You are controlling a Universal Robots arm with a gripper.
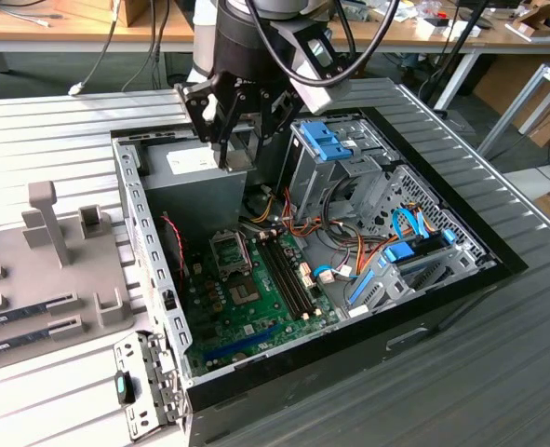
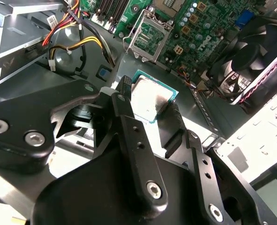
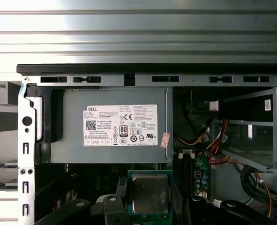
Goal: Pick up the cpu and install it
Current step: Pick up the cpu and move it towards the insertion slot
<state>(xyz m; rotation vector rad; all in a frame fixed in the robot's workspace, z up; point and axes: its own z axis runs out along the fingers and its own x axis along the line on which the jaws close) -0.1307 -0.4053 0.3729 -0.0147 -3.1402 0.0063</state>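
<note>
1. The gripper (image 2: 149, 94) is pinching the cpu (image 2: 146, 102) by two opposite edges. In the second wrist view, one black finger (image 2: 125, 101) presses on each side, and the chip's grey metal top and green rim show between them.
2. The pick-up therefore looks done: the cpu (image 3: 150, 193) is off any surface, carried level in the air inside the open computer case (image 1: 135, 200).
3. Just beyond the chip in the first wrist view is the grey power supply (image 3: 110, 124). In the exterior view the gripper (image 1: 230, 149) hangs over that box, not over the board.
4. Further on lies the socket (image 2: 150, 40) on the green motherboard (image 1: 247, 298). It is well apart from the chip, so I judge the installing is not yet done.
5. Hard to make out:
   - The socket (image 1: 229, 250) looks empty, but I cannot tell whether its metal hold-down frame is raised or lying flat.
   - The chip's underside and its corner mark are hidden.
   - In the exterior view the grip is in sight, but small.
</note>
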